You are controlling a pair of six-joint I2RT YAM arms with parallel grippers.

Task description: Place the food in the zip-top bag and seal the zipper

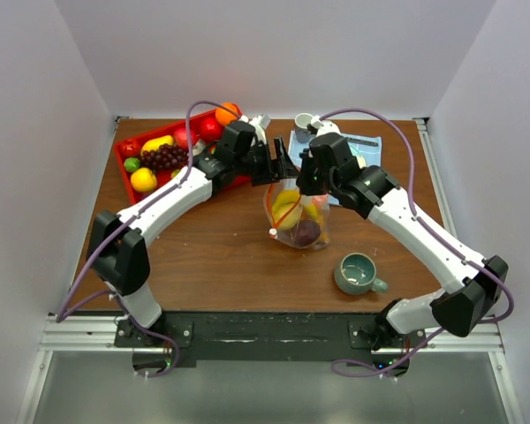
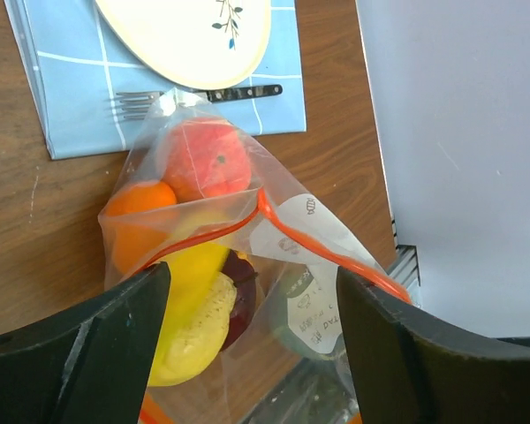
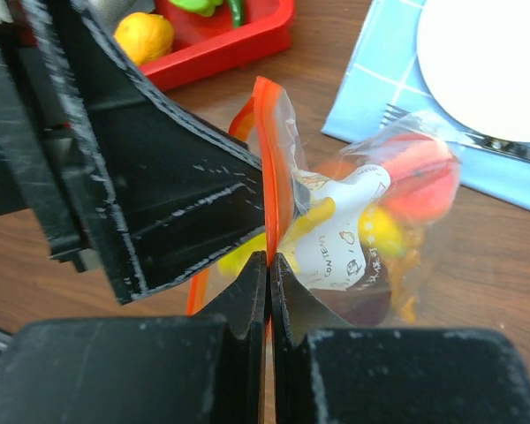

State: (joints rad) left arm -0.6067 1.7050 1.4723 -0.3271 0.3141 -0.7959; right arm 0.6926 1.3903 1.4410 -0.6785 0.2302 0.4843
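1. Firstly, the left gripper [image 2: 252,287] has its jaws spread wide. The zip-top bag [image 2: 291,230] shows between the two fingers, and I cannot tell if either one touches it.
2. The right gripper [image 3: 268,265] has its jaws pressed together, pinching the zipper [image 3: 272,150], the orange-red strip at the bag's mouth.
3. The bag is near the middle of the table [image 1: 203,256], between the red tray [image 1: 122,168] and the mug [image 1: 359,272].
4. Inside the bag are an orange [image 2: 137,201], a red-orange fruit [image 2: 208,159] and a banana [image 2: 194,318].
5. More food, such as grapes [image 1: 163,157] and a lemon [image 1: 143,179], lies in the tray.
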